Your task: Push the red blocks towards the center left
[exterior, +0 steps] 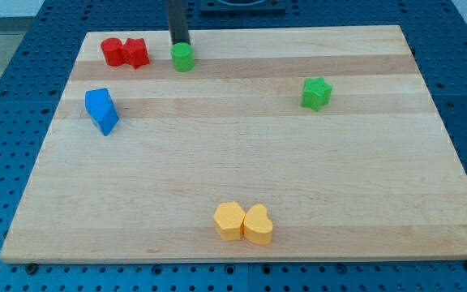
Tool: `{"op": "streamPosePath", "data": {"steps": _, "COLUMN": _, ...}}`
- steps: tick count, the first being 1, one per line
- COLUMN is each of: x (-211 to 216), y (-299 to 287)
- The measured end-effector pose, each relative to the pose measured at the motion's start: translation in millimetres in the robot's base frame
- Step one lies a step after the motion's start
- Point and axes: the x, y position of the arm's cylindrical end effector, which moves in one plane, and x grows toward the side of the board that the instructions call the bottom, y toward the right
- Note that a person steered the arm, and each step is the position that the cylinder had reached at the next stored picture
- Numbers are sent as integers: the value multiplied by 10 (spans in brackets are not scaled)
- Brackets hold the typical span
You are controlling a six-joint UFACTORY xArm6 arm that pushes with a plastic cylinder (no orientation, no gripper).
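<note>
Two red blocks sit touching at the view's top left: a rounded red block (113, 51) and a red star-like block (136, 53) to its right. My tip (180, 43) is at the view's top, just behind a green round block (183, 57) and to the right of the red blocks, apart from them. The rod rises out of the view's top edge.
Two blue blocks (101, 110) sit together at the left. A green star block (316, 93) lies at the upper right. Two yellow blocks, a hexagon (229, 220) and a heart (258, 225), touch near the bottom edge. The wooden board (233, 162) lies on a blue table.
</note>
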Motion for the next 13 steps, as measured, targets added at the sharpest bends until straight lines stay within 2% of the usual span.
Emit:
{"op": "streamPosePath", "data": {"steps": 2, "x": -189, "y": -692}}
{"op": "streamPosePath", "data": {"steps": 3, "x": 154, "y": -680}}
{"op": "streamPosePath", "data": {"steps": 4, "x": 1041, "y": -211}}
{"op": "streamPosePath", "data": {"steps": 5, "x": 1188, "y": -4}}
{"op": "streamPosePath", "data": {"steps": 7, "x": 884, "y": -69}}
{"op": "streamPosePath", "data": {"steps": 9, "x": 658, "y": -520}}
{"op": "streamPosePath", "data": {"steps": 11, "x": 148, "y": -813}}
{"op": "streamPosePath", "data": {"steps": 13, "x": -61, "y": -823}}
